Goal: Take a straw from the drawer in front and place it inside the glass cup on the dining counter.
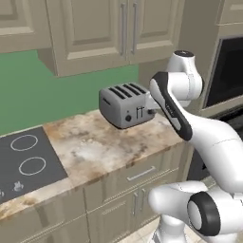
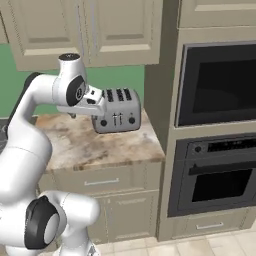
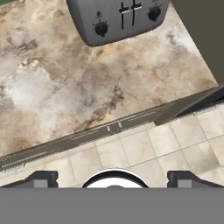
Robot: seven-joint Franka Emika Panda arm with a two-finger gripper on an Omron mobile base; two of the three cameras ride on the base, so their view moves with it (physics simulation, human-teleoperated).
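Base cams flanking; shared toaster [image 1: 126, 105]

The toaster [image 1: 126, 105] sits on the counter [image 1: 95, 147], at the back. The cooktop [image 1: 26, 163] lies at its 8 o'clock. The drawer [image 1: 140, 174] is under the counter's front edge. The ovens [image 2: 217, 130] stand at the toaster's 3 o'clock.

A marbled brown-beige counter [image 1: 99, 147] stands against a green wall [image 1: 42, 90], with beige upper cabinets [image 1: 95, 33] above. A grey toaster [image 2: 116, 116] sits near its back right corner, a black cooktop [image 1: 26, 163] at its left end. Right of it, a tall unit holds two dark ovens [image 2: 217, 130], probably built in. The floor [image 3: 144, 153] has pale tiles.
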